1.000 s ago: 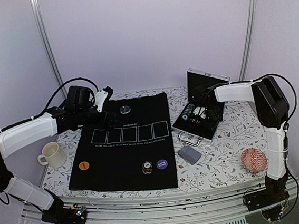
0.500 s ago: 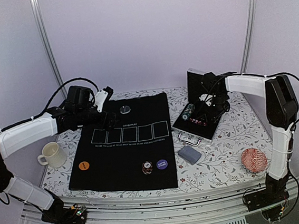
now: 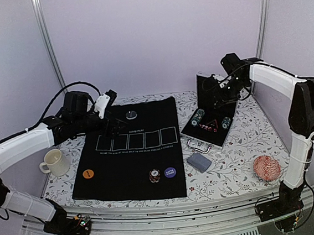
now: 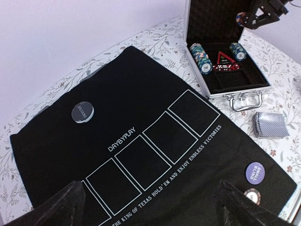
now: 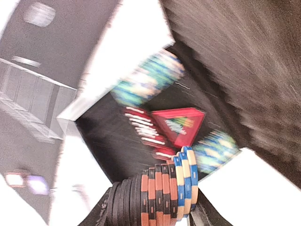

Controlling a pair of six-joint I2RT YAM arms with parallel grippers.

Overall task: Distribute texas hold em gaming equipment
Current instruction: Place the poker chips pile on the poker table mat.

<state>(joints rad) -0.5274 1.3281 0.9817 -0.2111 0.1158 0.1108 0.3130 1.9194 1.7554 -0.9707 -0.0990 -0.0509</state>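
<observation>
Pale lilac walls [image 3: 154, 34] with 2 metal posts [image 3: 48, 44] enclose a floral-patterned table [image 3: 234, 171].

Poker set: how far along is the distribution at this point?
Done: the silver button, orange button, purple button and one chip stack sit on the black mat. In hand: the right gripper grips a row of chips above the open case. Left: teal chips in the case, the card deck beside the mat, and the card boxes, all empty.
</observation>
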